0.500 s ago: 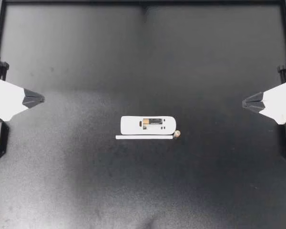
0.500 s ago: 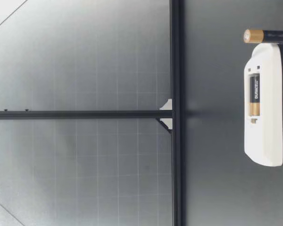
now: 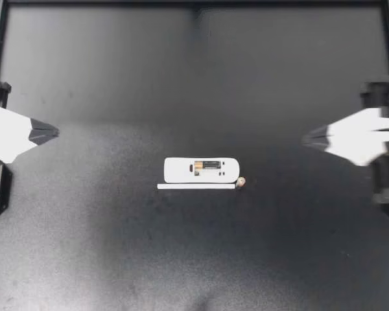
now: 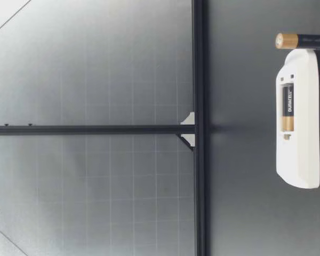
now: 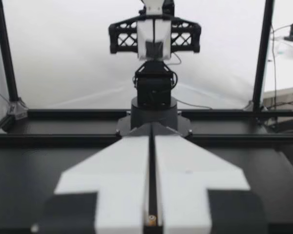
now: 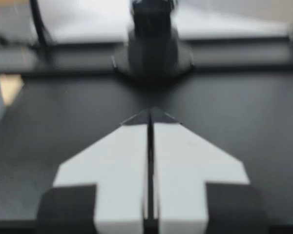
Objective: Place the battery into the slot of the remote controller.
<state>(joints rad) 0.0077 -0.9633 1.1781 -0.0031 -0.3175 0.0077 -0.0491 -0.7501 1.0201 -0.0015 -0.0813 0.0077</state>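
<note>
The loose battery, black with a gold end, lies mid-table just off the white remote's right end. Our left gripper and right gripper are both closed on nothing, well apart from it.

Matte black table, faintly speckled, paler and greyer toward the near edge under soft, even light. Bordered by black metal rails along the far edge and both sides. At table height, behind the far rail, a pale grey panel marked with a faint grid, with a thin black post standing upright against it, joined to the rail by a small white bracket. In the left wrist view, a bright white backdrop between two black uprights, and a thin dark cable hanging just beyond one of them.
</note>
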